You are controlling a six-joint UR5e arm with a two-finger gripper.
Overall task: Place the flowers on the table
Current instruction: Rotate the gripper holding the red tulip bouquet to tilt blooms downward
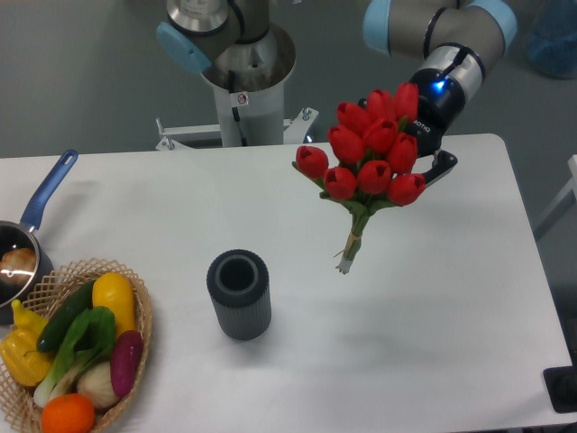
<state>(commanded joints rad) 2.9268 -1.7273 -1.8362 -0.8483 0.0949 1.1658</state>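
Note:
The flowers (pixel 371 153), a bunch of red tulips with green stems tied near the pale ends, hang in the air over the right half of the white table (pixel 433 307). Their stem ends point down and to the left, clear of the tabletop. My gripper (pixel 416 161) sits behind the blooms and is shut on the flowers; only one dark finger (pixel 440 169) shows to the right of the blossoms, the other is hidden by the tulips.
A dark ribbed cylindrical vase (pixel 239 294) stands upright left of the bouquet. A wicker basket (pixel 135 307) of vegetables sits at the front left corner. A blue-handled saucepan (pixel 27 236) lies at the left edge. The robot base (pixel 243 81) rises behind the table.

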